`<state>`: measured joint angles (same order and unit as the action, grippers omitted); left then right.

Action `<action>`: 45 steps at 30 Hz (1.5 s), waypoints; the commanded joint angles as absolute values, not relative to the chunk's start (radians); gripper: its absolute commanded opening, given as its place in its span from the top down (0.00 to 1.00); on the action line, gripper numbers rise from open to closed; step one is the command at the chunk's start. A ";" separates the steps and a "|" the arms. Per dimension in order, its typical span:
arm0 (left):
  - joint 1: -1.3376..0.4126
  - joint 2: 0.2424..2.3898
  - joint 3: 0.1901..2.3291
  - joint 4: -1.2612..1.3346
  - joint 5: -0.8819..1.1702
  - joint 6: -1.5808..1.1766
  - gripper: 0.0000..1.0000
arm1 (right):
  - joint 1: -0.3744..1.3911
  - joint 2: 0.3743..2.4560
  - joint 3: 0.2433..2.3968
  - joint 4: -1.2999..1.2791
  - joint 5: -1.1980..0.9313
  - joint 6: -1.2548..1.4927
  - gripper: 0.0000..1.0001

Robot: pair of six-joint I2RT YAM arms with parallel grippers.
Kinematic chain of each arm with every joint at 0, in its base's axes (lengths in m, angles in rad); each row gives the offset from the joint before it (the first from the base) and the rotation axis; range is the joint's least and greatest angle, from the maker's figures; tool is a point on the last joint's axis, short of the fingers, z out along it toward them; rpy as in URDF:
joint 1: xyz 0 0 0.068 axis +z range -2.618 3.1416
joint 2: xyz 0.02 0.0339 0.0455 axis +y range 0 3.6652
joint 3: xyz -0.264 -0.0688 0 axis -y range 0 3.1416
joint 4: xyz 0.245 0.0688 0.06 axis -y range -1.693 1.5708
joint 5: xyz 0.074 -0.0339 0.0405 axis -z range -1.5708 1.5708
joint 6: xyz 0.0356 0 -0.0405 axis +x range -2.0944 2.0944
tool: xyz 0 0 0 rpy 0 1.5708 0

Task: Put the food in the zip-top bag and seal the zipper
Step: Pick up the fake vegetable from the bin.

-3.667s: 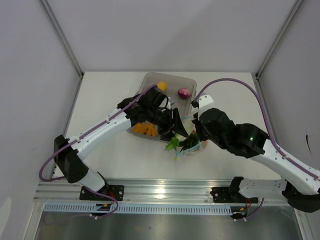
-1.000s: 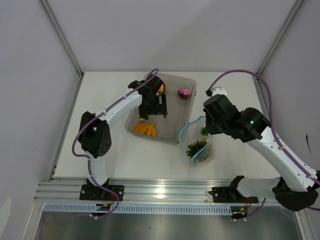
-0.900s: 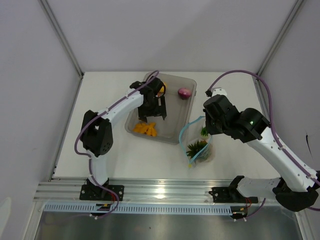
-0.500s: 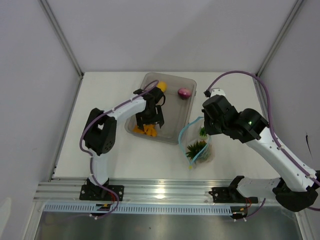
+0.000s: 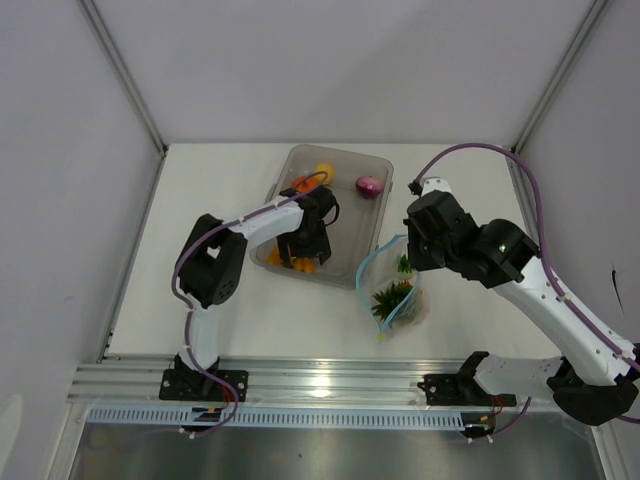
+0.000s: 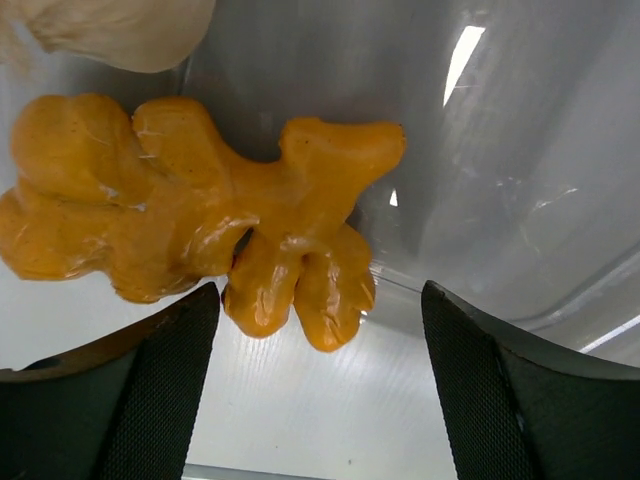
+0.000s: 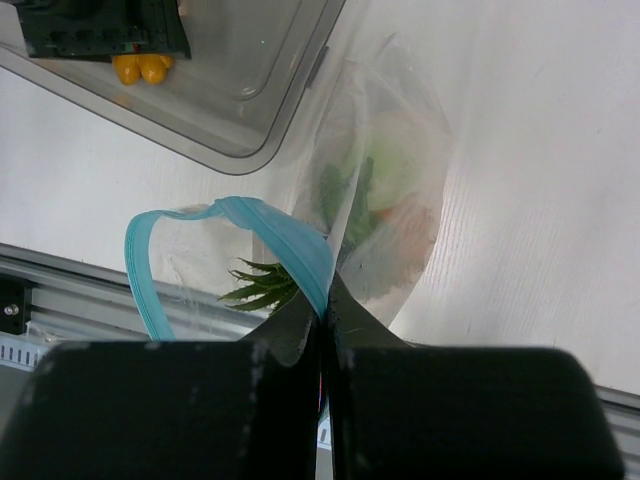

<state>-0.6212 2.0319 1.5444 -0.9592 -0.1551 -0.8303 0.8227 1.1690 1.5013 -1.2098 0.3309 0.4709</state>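
Left arm (image 5: 255, 218) has dropped from over the bag down to the tray's (image 5: 340, 150) near-left corner. Its jaws now sit spread on either side of the orange bits (image 6: 200, 215), not gripping yet, so that's probably the next piece headed for the bag. Right arm (image 5: 470, 250) has shifted a little: jaws pressed together on the blue strip (image 7: 285, 235), holding the bag (image 5: 405, 305) open just right of the tray, green sprig (image 5: 390, 297) already inside.

Pale food piece (image 6: 110, 30) partly off-frame
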 commanded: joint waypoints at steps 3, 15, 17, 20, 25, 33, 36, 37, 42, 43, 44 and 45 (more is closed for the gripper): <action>-0.627 2.074 1.506 -0.927 -0.178 -0.871 0.18 | 0.821 1.140 1.503 -1.178 0.330 0.486 1.00; -0.629 2.008 1.459 -0.842 -0.156 -0.821 0.49 | 0.821 1.138 1.500 -1.177 0.333 0.489 1.00; -0.627 2.008 1.459 -0.842 -0.161 -0.819 0.51 | 0.821 1.138 1.499 -1.172 0.330 0.489 1.00; -0.624 2.022 1.462 -0.839 -0.149 -0.812 0.68 | 0.821 1.138 1.499 -1.175 0.328 0.489 1.00; -0.621 1.997 1.454 -0.830 -0.150 -0.798 0.70 | 0.821 1.134 1.497 -1.181 0.337 0.491 1.00; -0.621 1.800 1.442 -0.779 -0.141 -0.678 0.80 | 0.821 1.143 1.494 -1.175 0.342 0.489 1.00; -0.615 1.682 1.434 -0.759 -0.121 -0.643 0.86 | 0.821 1.152 1.490 -1.169 0.350 0.489 1.00; -0.614 1.655 1.443 -0.758 -0.112 -0.638 0.86 | 0.821 1.154 1.488 -1.166 0.351 0.489 1.00; -0.612 1.455 1.463 -0.726 -0.011 -0.606 0.90 | 0.821 1.186 1.489 -1.152 0.368 0.491 1.00; -0.611 1.425 1.463 -0.709 0.074 -0.604 0.90 | 0.819 1.190 1.494 -1.149 0.373 0.495 1.00; -0.611 1.361 1.448 -0.687 0.119 -0.597 0.90 | 0.818 1.204 1.500 -1.149 0.373 0.500 1.00; -0.611 1.332 1.444 -0.667 0.153 -0.603 0.89 | 0.816 1.210 1.503 -1.147 0.370 0.500 1.00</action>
